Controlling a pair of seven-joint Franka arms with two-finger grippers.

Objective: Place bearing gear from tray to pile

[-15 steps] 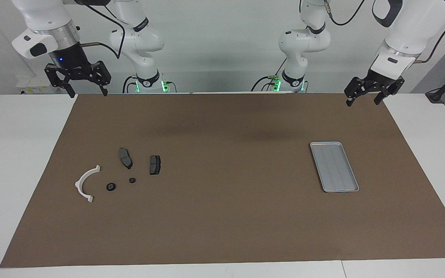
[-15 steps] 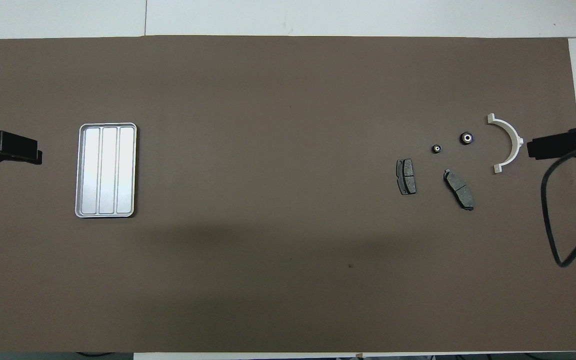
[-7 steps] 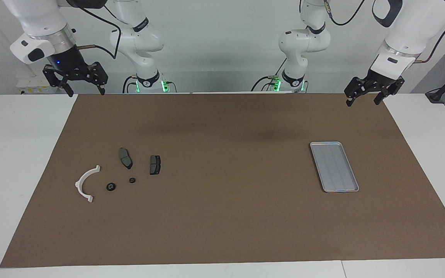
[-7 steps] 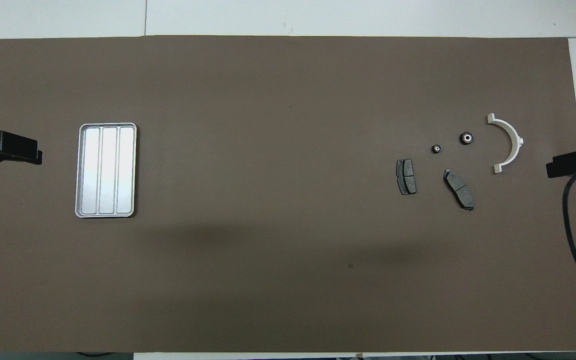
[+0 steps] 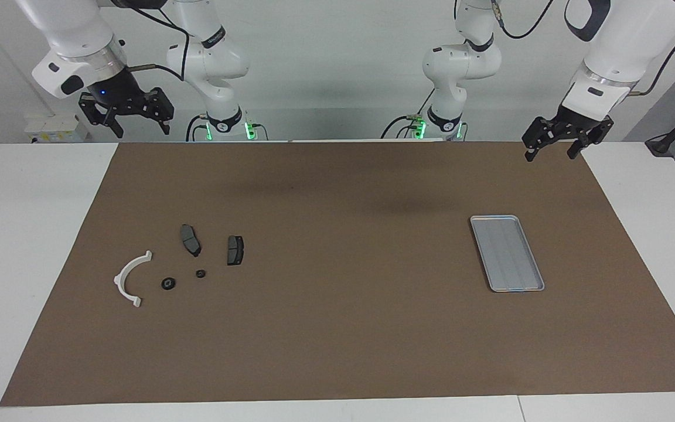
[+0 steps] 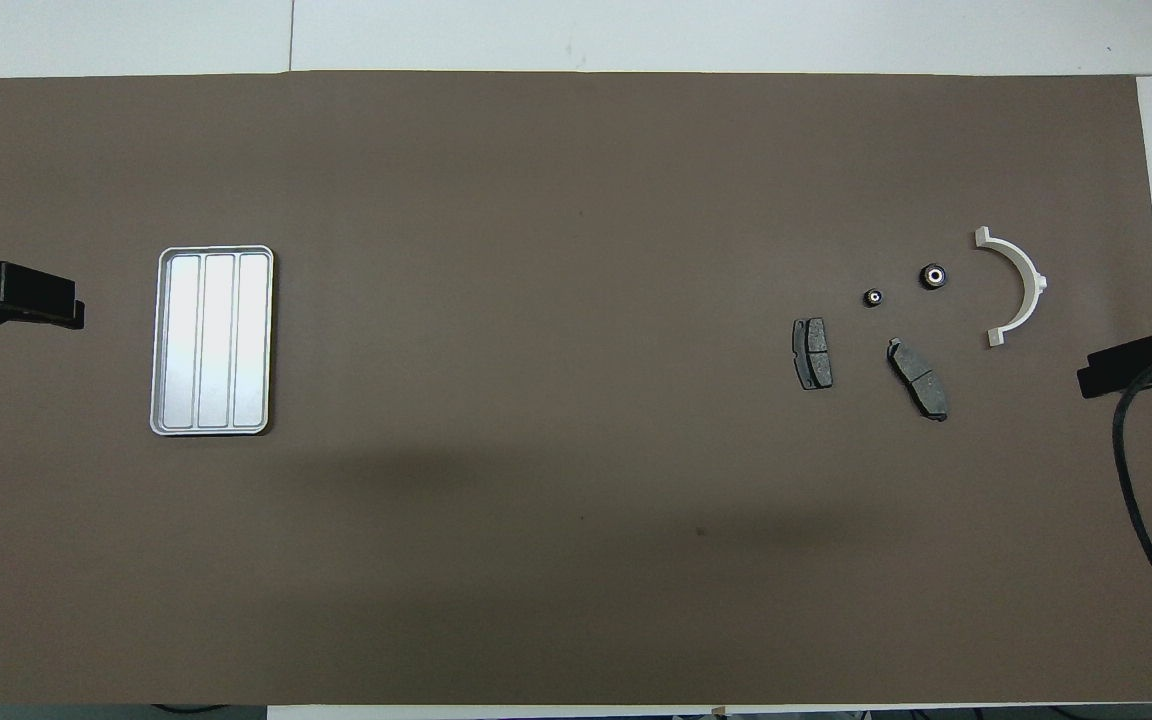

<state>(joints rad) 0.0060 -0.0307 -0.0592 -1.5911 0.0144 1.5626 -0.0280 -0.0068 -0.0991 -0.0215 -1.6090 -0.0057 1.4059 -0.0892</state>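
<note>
On the mat (image 5: 337, 328): two brake pads (image 5: 190, 240), two bearings (image 5: 168, 283), one tray (image 5: 507, 252) (both grippers (image 5: 550, 147) spread).

Two white arms rise from bases set side by side at the robots' edge of the surface; each bends outward at the elbow and turns its wrist downward. The left pincer (image 5: 550, 146) hangs raised in the air over the left side of the brown mat at the left arm's end, its two black fingers spread apart and pointing down, with nothing between them. The right pincer (image 5: 138, 126) hangs raised over the edge of the surface at the right arm's end, tilted slightly, its fingers likewise spread and holding nothing. A black cable runs along each forearm.
</note>
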